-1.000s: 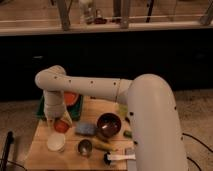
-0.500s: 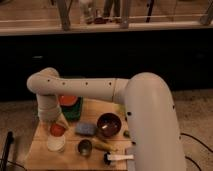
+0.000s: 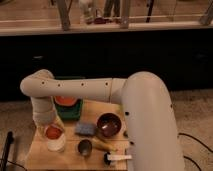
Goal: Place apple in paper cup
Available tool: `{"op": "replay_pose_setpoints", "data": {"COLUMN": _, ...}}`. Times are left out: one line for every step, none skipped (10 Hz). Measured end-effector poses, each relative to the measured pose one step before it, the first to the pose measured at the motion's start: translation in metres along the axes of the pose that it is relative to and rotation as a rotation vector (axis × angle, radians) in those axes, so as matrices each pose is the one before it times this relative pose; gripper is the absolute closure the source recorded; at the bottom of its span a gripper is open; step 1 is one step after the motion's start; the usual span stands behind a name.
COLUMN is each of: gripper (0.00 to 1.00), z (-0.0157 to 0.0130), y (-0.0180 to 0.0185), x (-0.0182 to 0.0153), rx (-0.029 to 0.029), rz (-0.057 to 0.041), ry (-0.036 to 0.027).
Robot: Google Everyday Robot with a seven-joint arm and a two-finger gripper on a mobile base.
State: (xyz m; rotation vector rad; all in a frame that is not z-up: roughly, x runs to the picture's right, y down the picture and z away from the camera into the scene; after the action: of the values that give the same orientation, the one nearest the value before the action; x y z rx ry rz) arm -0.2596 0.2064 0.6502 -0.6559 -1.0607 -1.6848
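Hand (image 3: pixel 51 127) directly over the white paper cup (image 3: pixel 56 146), grip closed, round orange-red apple (image 3: pixel 53 133) at the cup's mouth

The gripper (image 3: pixel 51 127) is held just over the paper cup (image 3: pixel 56 145), at the near left. The apple (image 3: pixel 53 133) is seen at the cup's mouth.

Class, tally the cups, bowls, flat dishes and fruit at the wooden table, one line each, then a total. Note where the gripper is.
Cups: 2 (paper cup, metal cup)
Bowls: 1 (maroon bowl)
Flat dishes: 1 (orange-red dish)
Fruit: 1 (apple)
Total: 5
The gripper is at the apple, over the paper cup's mouth.
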Motion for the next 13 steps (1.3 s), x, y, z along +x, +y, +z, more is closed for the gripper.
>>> {"op": "replay_pose_setpoints", "data": {"gripper": 0.97, "z": 0.00122, "y": -0.00118, "x": -0.00363, "rx": -0.0033, "rz": -0.00274, "ry": -0.00289}}
{"op": "replay_pose_setpoints", "data": {"gripper": 0.86, "z": 0.00055, "y": -0.00038, "x": -0.00256, "rx": 0.00097, "rz": 0.00237, "ry": -0.00346}}
{"op": "replay_pose_setpoints", "data": {"gripper": 0.77, "z": -0.00012, "y": 0.00073, "x": -0.00123, "rx": 0.0025, "rz": 0.0037, "ry": -0.00204}}
{"op": "replay_pose_setpoints", "data": {"gripper": 0.65, "z": -0.00044, "y": 0.00011, "x": -0.00089, "rx": 0.00338, "rz": 0.00013, "ry": -0.00253}}
{"op": "replay_pose_setpoints", "data": {"gripper": 0.56, "z": -0.00016, "y": -0.00096, "x": -0.0009, "rx": 0.00321, "rz": -0.00308, "ry": -0.00252}}
{"op": "replay_pose_setpoints", "data": {"gripper": 0.46, "z": -0.0002, "y": 0.00029, "x": 0.00007, "rx": 0.00464, "rz": -0.00193, "ry": -0.00155}}
{"op": "replay_pose_setpoints", "data": {"gripper": 0.36, "z": -0.00051, "y": 0.00044, "x": -0.00002, "rx": 0.00426, "rz": -0.0014, "ry": -0.00217}}
{"op": "replay_pose_setpoints", "data": {"gripper": 0.28, "z": -0.00022, "y": -0.00013, "x": -0.00011, "rx": 0.00176, "rz": -0.00247, "ry": -0.003}}
{"op": "replay_pose_setpoints", "data": {"gripper": 0.21, "z": -0.00065, "y": 0.0009, "x": 0.0, "rx": -0.00007, "rz": -0.00312, "ry": -0.00458}}
{"op": "replay_pose_setpoints", "data": {"gripper": 0.2, "z": -0.00076, "y": 0.00052, "x": 0.00025, "rx": 0.00091, "rz": -0.0026, "ry": -0.00369}}
{"op": "replay_pose_setpoints", "data": {"gripper": 0.2, "z": -0.00066, "y": 0.00007, "x": 0.00036, "rx": 0.00096, "rz": -0.00164, "ry": -0.00214}}
{"op": "replay_pose_setpoints", "data": {"gripper": 0.2, "z": -0.00069, "y": 0.00092, "x": 0.00045, "rx": -0.00048, "rz": 0.0012, "ry": -0.00155}}
{"op": "replay_pose_setpoints", "data": {"gripper": 0.2, "z": -0.0004, "y": -0.00001, "x": 0.0003, "rx": -0.0002, "rz": -0.00078, "ry": -0.00233}}
